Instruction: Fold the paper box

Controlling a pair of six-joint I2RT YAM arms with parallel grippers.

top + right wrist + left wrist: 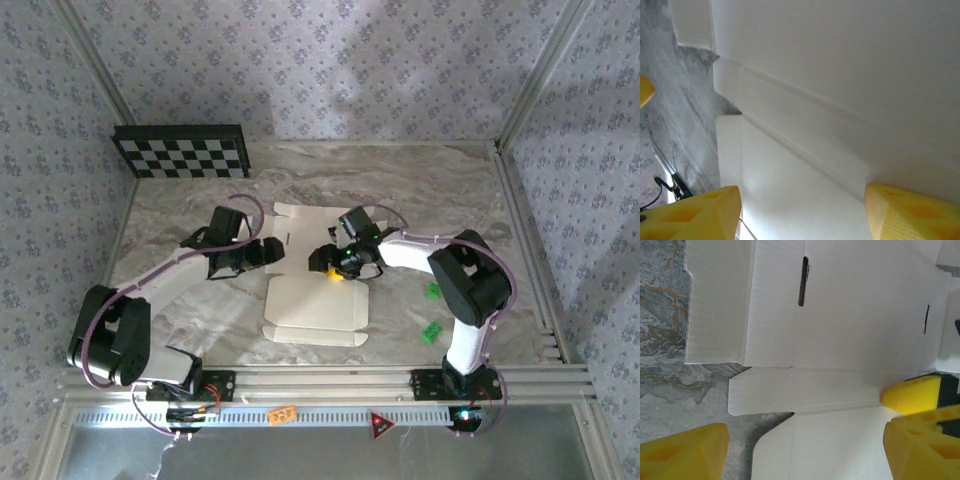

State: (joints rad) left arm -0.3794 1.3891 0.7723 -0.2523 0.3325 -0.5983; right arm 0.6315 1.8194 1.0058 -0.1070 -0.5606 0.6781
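paper box (850,330) cropped, green bits (431,331) indistinct

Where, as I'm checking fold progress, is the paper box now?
In the top view the paper box lies central on the table, the left claw at its left edge and the right claw over its middle.

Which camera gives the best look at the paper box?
The top external view: it takes in almost the whole paper box, an unfolded sheet with its flaps. The left wrist view catches one part of the box, with two slots and side flaps; the right wrist view gives a close-up of its creased panels.
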